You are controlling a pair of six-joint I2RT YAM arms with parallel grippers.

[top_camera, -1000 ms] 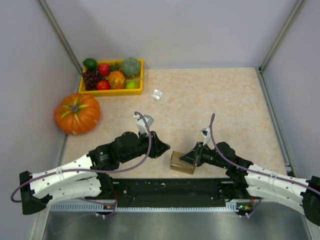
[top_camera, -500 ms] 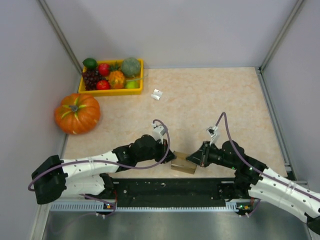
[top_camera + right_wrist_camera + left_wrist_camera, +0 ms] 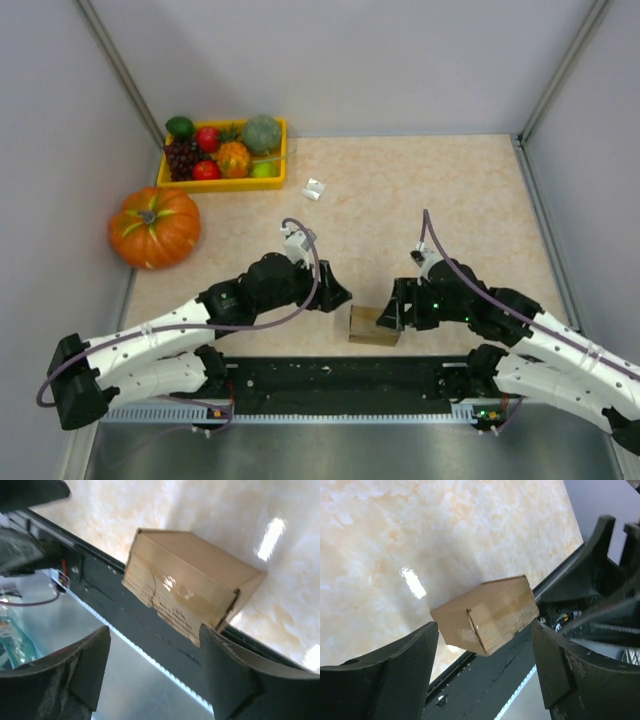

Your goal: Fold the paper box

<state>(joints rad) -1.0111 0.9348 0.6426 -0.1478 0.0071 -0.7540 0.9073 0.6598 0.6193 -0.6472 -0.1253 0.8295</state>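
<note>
The paper box (image 3: 371, 327) is a small closed brown cardboard cube standing at the table's near edge, beside the black base rail. My left gripper (image 3: 336, 298) hovers just to its left, jaws open, with a gap to the box. My right gripper (image 3: 391, 314) is at the box's right side, jaws also open. In the left wrist view the box (image 3: 485, 612) lies just beyond the spread fingers (image 3: 395, 670), untouched. The right wrist view shows the box (image 3: 190, 592) ahead of the wide fingers (image 3: 230, 672), its taped side facing the camera; nothing is gripped.
A yellow tray (image 3: 222, 183) of toy fruit stands at the back left, with an orange pumpkin (image 3: 155, 226) in front of it. A tiny white object (image 3: 314, 189) lies near the tray. The black rail (image 3: 340, 375) runs along the near edge; grey walls close in both sides.
Both grippers have gone from shut to open. The left gripper has come down a little, just left of the box. The box stays at the near edge.
</note>
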